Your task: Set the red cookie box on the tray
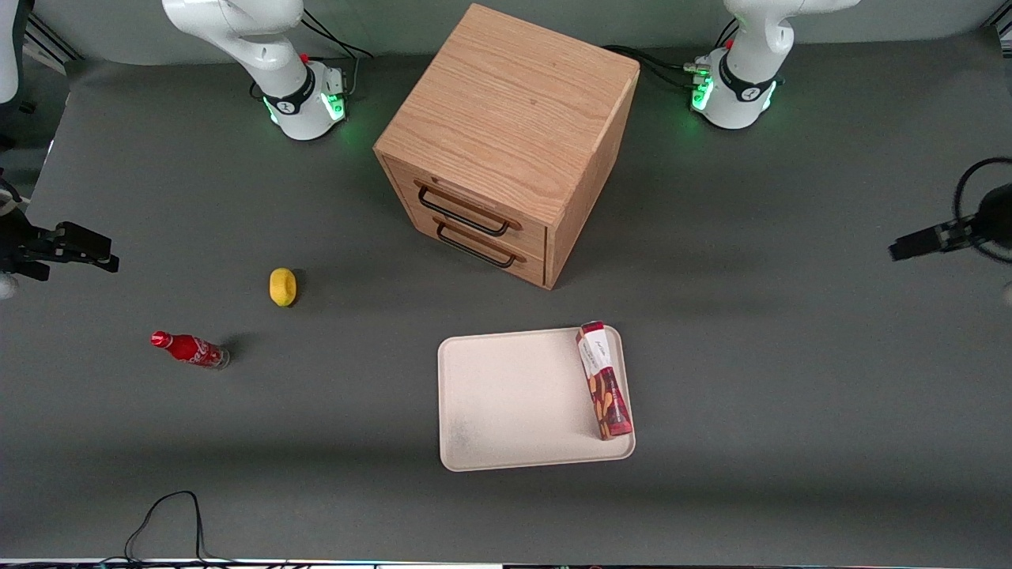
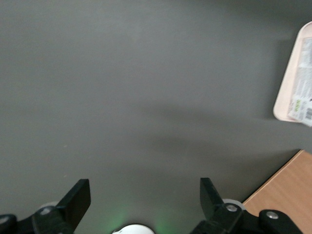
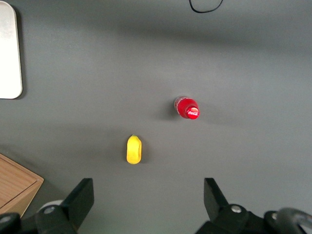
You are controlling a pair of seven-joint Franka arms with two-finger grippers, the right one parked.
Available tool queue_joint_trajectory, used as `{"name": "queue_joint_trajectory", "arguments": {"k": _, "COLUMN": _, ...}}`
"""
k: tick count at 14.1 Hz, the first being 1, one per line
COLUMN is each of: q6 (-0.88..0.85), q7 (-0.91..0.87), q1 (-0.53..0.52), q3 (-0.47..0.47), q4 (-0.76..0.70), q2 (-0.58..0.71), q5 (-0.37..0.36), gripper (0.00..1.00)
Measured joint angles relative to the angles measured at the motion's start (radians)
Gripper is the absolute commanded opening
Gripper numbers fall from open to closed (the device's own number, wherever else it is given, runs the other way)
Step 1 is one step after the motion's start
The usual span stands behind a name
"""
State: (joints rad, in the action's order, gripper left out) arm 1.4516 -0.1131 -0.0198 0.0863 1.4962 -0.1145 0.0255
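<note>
Lying on the smooth cream tray [image 1: 506, 403], the flat carton red cookie box [image 1: 606, 380]; claw [image 2: 145, 195] spread, empty.

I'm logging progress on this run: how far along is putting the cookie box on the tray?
Done, by the look of it: the cookie box lies on the tray, along its edge toward the working arm's end. In hand: nothing; the gripper is open and empty above bare table, well away from the tray. Left: nothing that shows.
</note>
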Motion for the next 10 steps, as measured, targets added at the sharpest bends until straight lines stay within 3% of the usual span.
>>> {"name": "queue_joint_trajectory", "arguments": {"k": 4, "q6": -0.063, "q7": 0.036, "q1": 0.022, "q3": 0.056, "q4": 0.037, "q2": 0.084, "q5": -0.065, "gripper": 1.0}}
{"name": "queue_joint_trajectory", "arguments": {"k": 10, "q6": -0.072, "q7": 0.035, "q1": -0.015, "q3": -0.042, "q4": 0.031, "q2": 0.09, "q5": -0.079, "gripper": 1.0}}
